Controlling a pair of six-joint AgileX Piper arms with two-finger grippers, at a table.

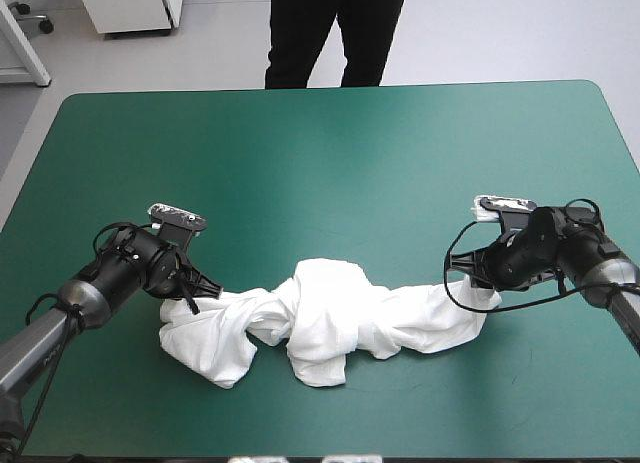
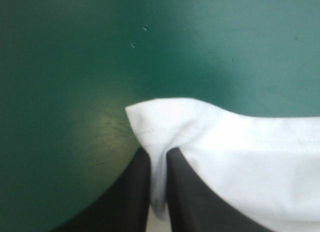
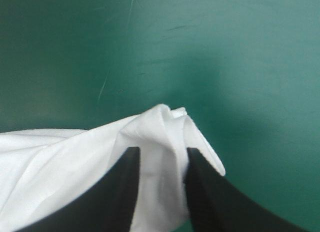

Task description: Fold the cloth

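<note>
The white T-shirt (image 1: pixel 320 323) lies as a twisted, crumpled rope across the near half of the teal-green table, bunched thickest in the middle. My left gripper (image 1: pixel 192 295) is shut on the T-shirt at its left end; in the left wrist view a hemmed corner of the T-shirt (image 2: pixel 210 137) sticks out between the two black fingers (image 2: pixel 132 192). My right gripper (image 1: pixel 462 273) is partly open around the T-shirt at its right end, where a bunched fold of the T-shirt (image 3: pixel 160 137) lies between its fingers (image 3: pixel 120 187). Both grippers sit low, close to the table.
The teal-green table (image 1: pixel 330 153) stretches bare beyond the cloth to its far edge. The near edge runs a short way below the shirt.
</note>
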